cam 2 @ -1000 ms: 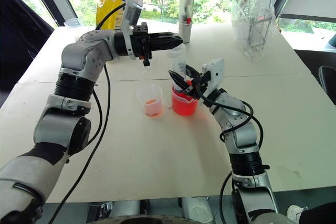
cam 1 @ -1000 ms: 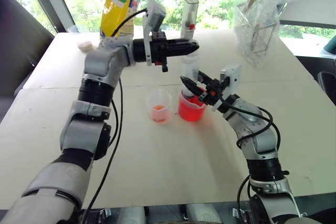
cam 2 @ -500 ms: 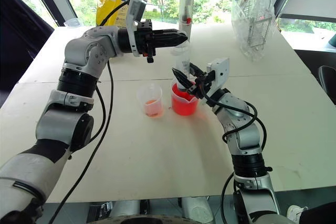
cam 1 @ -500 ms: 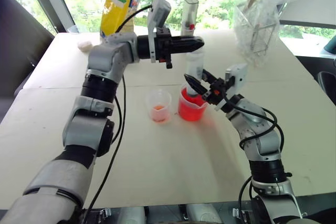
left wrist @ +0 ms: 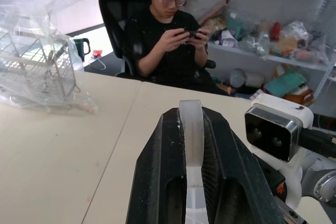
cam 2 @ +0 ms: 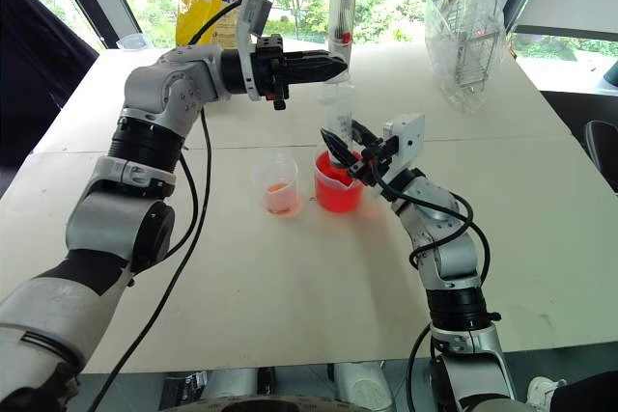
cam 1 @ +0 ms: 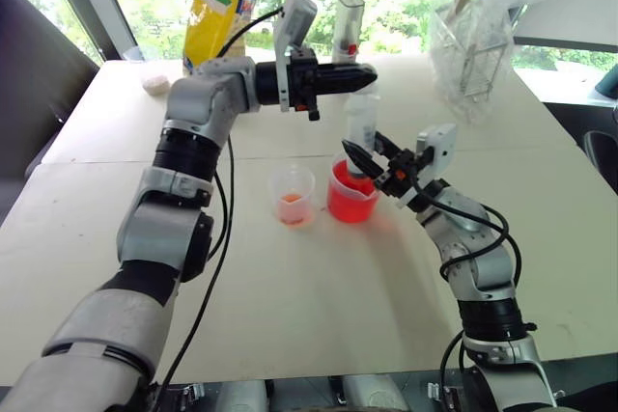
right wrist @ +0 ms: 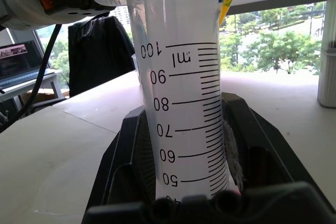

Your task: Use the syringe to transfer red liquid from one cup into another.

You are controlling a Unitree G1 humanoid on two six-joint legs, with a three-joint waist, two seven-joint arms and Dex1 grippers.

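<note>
The syringe [cam 1: 360, 127] stands upright with its tip down in the spouted beaker [cam 1: 351, 198] of red liquid [cam 2: 339, 197]. My right gripper [cam 1: 363, 156] is shut on its graduated barrel [right wrist: 184, 103], just above the beaker's rim. My left gripper [cam 1: 368, 74] lies level over the syringe, pointing right, and is shut on the translucent plunger top [left wrist: 191, 135]. The smaller clear cup [cam 1: 293, 196] stands just left of the beaker, with a little orange-pink liquid in its base.
At the table's far side stand a yellow bag [cam 1: 217, 7], a tall silver canister [cam 1: 348, 26] and a wire rack in a clear plastic bag [cam 1: 473, 45]. A person [left wrist: 173, 30] sits beyond the table's right edge.
Both my arms have shifted a little. Both grippers keep their holds on the syringe, and the cups stand where they were.
</note>
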